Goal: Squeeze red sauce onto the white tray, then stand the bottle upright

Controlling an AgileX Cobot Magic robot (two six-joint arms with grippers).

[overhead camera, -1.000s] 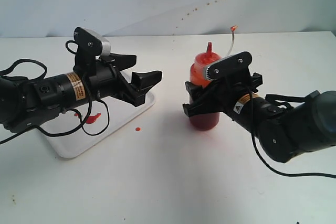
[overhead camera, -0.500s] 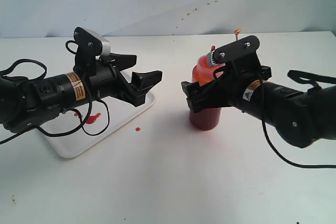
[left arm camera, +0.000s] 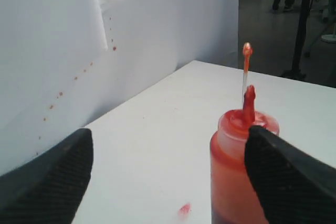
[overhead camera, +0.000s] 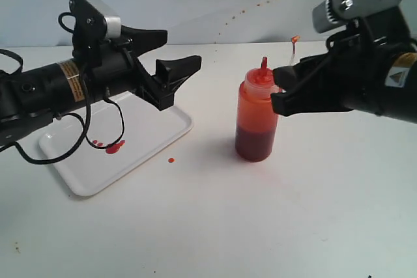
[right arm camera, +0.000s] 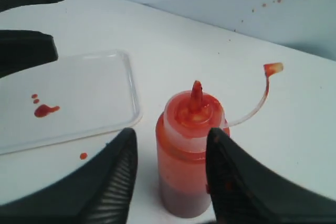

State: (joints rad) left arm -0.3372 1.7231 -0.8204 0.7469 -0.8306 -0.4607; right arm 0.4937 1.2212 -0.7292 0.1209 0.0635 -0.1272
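The bottle (overhead camera: 255,125) stands upright on the table, orange-red with a darker lower part; its tethered tip (overhead camera: 294,39) sticks up behind. My right gripper (overhead camera: 279,89) is closing, level with the bottle's cap and just right of it. In the right wrist view its left finger is clear of the bottle (right arm camera: 189,156) and the right one covers part of the bottle's right side. The white tray (overhead camera: 150,144) lies to the left, with red sauce (overhead camera: 112,146) in small drops and a blob. My left gripper (overhead camera: 176,50) hangs open and empty above the tray's far corner.
A stray red drop (overhead camera: 171,159) lies on the table just off the tray's near edge. Small red specks mark the back wall (overhead camera: 247,10). A black cable (overhead camera: 120,138) from the left arm droops over the tray.
My right gripper has let go of the bottle, risen and pulled back to the right. The bottle stays upright. My left gripper has lifted a little.
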